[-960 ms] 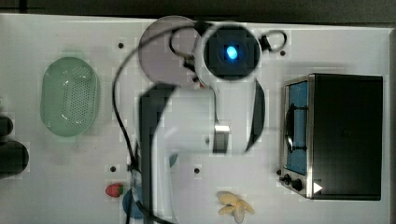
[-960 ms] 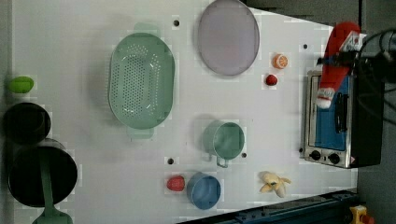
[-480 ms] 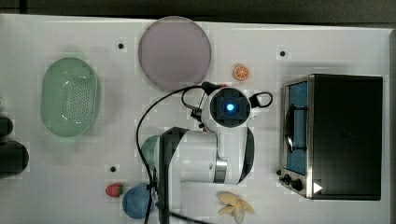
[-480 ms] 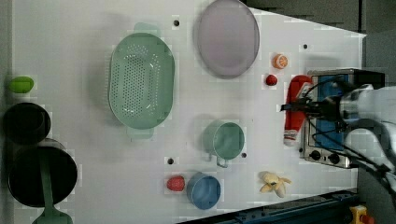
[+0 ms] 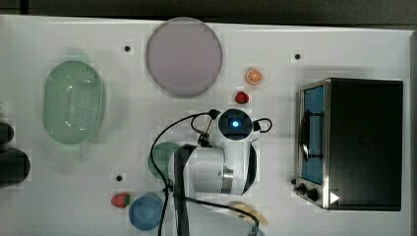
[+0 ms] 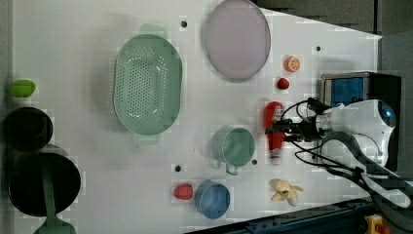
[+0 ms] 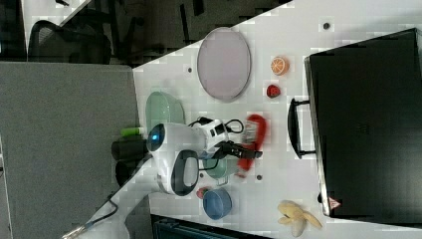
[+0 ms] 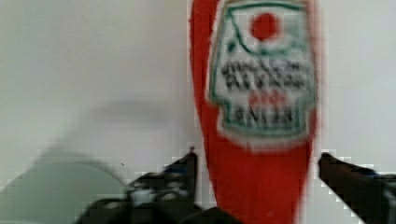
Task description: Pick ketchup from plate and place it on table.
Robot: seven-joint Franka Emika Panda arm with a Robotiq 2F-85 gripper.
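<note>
The ketchup [image 6: 272,127] is a slim red bottle with a white-and-red label. It is falling to the white table [image 6: 97,161] between the green mug and the toaster oven, off the plate. Its label [image 8: 264,70] faces up in the wrist view. My gripper [image 6: 283,130] is low over the bottle's middle and open, with a dark finger [image 8: 184,165] on each side and a gap at the far one [image 8: 338,175]. The pale lilac plate [image 5: 183,56] lies bare at the table's far edge. In the top view my wrist [image 5: 235,124] covers the bottle.
A green mug [image 6: 234,146] stands close beside the ketchup, and the toaster oven [image 5: 354,142] is on its other side. A strawberry [image 5: 241,97] and an orange slice [image 5: 254,76] lie near the plate. The green basket [image 5: 74,101], blue dish [image 5: 146,211] and banana [image 6: 286,190] are further off.
The arm carried the ketchup away from the plate and down toward the table beside the mug. The jaws have spread away from the bottle.
</note>
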